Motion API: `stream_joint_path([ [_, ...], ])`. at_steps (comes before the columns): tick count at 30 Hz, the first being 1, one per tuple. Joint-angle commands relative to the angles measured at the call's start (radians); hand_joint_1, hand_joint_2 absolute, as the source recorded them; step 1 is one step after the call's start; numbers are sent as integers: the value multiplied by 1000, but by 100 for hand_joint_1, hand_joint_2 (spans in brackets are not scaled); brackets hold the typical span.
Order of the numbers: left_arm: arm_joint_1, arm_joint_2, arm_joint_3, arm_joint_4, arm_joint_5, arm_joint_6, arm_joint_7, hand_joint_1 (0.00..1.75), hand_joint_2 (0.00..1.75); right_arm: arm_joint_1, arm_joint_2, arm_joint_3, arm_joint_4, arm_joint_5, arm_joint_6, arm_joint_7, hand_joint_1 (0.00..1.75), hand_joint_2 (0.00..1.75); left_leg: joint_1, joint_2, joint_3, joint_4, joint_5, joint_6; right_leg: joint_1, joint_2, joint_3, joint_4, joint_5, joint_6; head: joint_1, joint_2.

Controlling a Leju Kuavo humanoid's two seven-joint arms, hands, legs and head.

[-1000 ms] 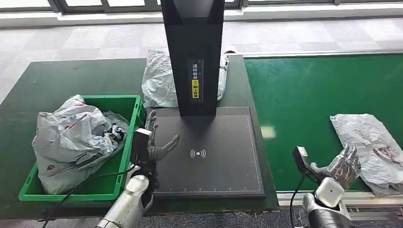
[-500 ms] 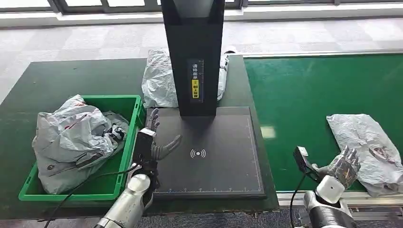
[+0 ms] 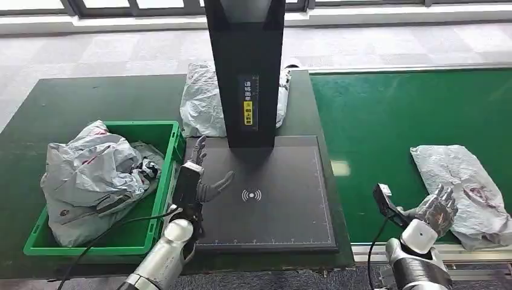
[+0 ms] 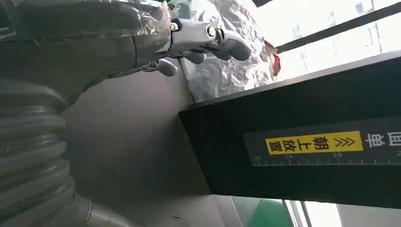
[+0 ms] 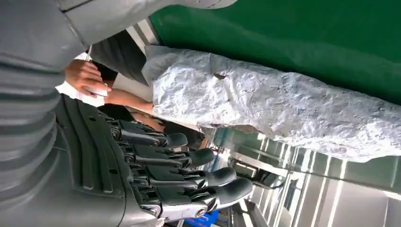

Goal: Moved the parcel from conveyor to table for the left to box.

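- A crumpled grey parcel (image 3: 467,188) lies flat on the green conveyor (image 3: 386,121), just beyond the fingertips of the robot's right hand (image 3: 436,211); a narrow gap seems to separate them, though contact cannot be ruled out from the head view.
- The right hand's fingers (image 5: 198,156) are spread and extended, gripping nothing, with the parcel (image 5: 265,99) lying ahead of them in the wrist view.
- The left hand (image 3: 199,181) hovers over the left edge of the black scanner pad (image 3: 284,199) on the table (image 3: 90,103), its fingers (image 4: 227,42) open and empty.
- Three lots of grey bags are visible: one parcel on the conveyor, one bag (image 3: 202,99) behind the black scanner column (image 3: 244,66), beyond the left fingers, and a heap of bags (image 3: 90,175) in the single green bin (image 3: 163,130) just outside the left hand.
- In the right wrist view, a person's hand (image 5: 85,75) holds a small white object past the parcel's far edge.
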Motion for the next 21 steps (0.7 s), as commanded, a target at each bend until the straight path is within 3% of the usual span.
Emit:
stream_joint_path([
  [1,-43,12,-41,66,-13,8,15,0,175,-56,10,-47,63,17,20,16,0,175,1,-1,3,-1,-1,0,0,3,3,-1,0,-1,0,0],
  [21,-59,3,-38,85,-21,-9,22,0,175,-83,6,-43,75,17,56,41,0,175,1,-1,3,-1,-1,0,0,3,3,-1,0,-1,0,0],
])
